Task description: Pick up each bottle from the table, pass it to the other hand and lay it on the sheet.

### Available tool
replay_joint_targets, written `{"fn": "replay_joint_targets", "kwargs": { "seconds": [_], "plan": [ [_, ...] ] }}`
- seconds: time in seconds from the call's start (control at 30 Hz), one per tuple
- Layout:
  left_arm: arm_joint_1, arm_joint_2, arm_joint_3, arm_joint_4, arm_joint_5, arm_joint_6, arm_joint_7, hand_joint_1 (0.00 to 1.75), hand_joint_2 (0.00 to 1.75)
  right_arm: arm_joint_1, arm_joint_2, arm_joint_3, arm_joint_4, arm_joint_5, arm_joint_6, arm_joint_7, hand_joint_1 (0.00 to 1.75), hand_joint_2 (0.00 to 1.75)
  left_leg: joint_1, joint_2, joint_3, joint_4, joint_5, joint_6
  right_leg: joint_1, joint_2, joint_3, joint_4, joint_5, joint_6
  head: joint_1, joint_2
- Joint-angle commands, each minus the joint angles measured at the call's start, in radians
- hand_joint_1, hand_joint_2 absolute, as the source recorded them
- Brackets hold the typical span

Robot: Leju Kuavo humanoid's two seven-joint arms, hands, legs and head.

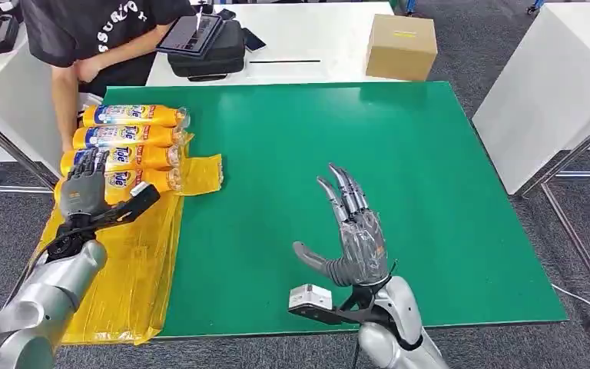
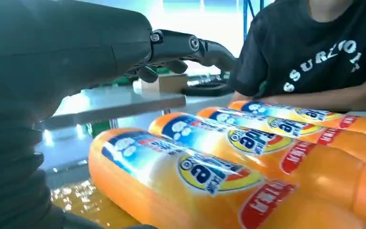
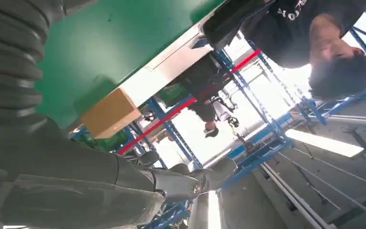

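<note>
bottles [image 1: 127,146], orange, blue-labelled, lying side by side

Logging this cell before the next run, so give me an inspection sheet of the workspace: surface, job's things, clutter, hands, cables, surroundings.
Surface: green table top, bare across the middle and right.
Job's things: four orange bottles lying side by side on the yellow sheet at the table's left edge.
Clutter: nothing seen on the green top.
Hands: left hand over the nearest bottle, holding nothing; right hand open above the table.
Cables: white cable on the floor at right.
Surroundings: person beside the bottles; cardboard box and black case on a white table behind.
</note>
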State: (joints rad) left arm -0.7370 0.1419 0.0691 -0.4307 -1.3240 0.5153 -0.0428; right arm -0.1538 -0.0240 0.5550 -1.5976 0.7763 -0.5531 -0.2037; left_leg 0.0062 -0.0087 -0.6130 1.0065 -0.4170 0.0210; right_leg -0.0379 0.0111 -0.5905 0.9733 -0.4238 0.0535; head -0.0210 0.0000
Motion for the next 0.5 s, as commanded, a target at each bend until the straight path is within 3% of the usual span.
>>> {"fn": "replay_joint_targets", "kwargs": {
  "seconds": [0.03,0.1,0.23,0.27,0.3,0.37,0.47,0.5],
  "plan": [
    [-0.053,-0.035,0.073,0.035,0.066,-0.065,-0.053,0.0,1.75,-0.013,0.008,-0.02,0.046,-0.017,-0.002,-0.007,0.0,1.75,0.001,-0.001,0.004,0.0,-0.001,-0.001,0.002,-0.003,0.005,-0.001,-0.002,-0.004,0.0,0.0],
    [-0.058,-0.059,0.141,0.016,0.199,-0.177,-0.168,0.0,1.75,-0.014,0.016,-0.022,0.041,-0.059,0.015,-0.026,0.0,1.75,0.001,-0.002,0.002,0.0,-0.001,-0.001,0.001,-0.003,0.003,-0.001,-0.001,-0.003,0.0,0.0],
    [-0.059,-0.06,0.137,0.004,0.206,-0.197,-0.169,0.0,1.75,-0.017,0.02,-0.026,0.043,-0.062,0.016,-0.028,0.0,1.75,0.001,-0.002,0.003,0.001,-0.001,-0.001,0.002,-0.003,0.005,-0.001,-0.002,-0.004,0.0,0.0],
    [-0.058,-0.073,0.17,-0.008,0.275,-0.259,-0.222,0.0,0.0,-0.018,0.022,-0.026,0.041,-0.085,0.025,-0.04,0.0,1.75,0.001,-0.002,0.002,0.001,-0.001,-0.001,0.002,-0.003,0.004,-0.001,-0.001,-0.003,0.0,0.0],
    [-0.059,-0.08,0.2,-0.017,0.343,-0.33,-0.285,0.0,0.0,-0.017,0.024,-0.028,0.038,-0.115,0.032,-0.056,0.0,1.75,0.001,-0.001,0.001,0.0,0.0,-0.001,0.001,-0.002,0.002,-0.001,0.0,-0.002,0.0,0.0],
    [-0.011,-0.117,0.249,-0.148,0.618,-0.645,-0.482,0.0,0.0,-0.014,0.037,-0.048,0.027,-0.239,0.059,-0.126,0.0,1.75,0.001,-0.002,0.002,0.001,-0.001,-0.001,0.001,-0.003,0.004,-0.001,-0.001,-0.003,0.0,0.0],
    [0.191,-0.158,0.088,-0.552,0.969,-0.894,-0.472,0.0,0.0,0.004,0.046,-0.084,-0.009,-0.367,0.099,-0.181,0.0,1.75,0.0,-0.002,0.003,0.0,-0.001,-0.001,0.001,-0.003,0.005,-0.001,-0.001,-0.003,0.0,0.0],
    [0.255,-0.164,0.024,-0.673,1.034,-0.888,-0.441,0.0,1.75,0.012,0.047,-0.093,-0.017,-0.39,0.108,-0.192,0.0,1.75,0.0,-0.001,0.002,-0.001,0.0,0.0,0.0,-0.002,0.003,-0.002,-0.001,-0.002,0.0,0.0]
  ]
}}
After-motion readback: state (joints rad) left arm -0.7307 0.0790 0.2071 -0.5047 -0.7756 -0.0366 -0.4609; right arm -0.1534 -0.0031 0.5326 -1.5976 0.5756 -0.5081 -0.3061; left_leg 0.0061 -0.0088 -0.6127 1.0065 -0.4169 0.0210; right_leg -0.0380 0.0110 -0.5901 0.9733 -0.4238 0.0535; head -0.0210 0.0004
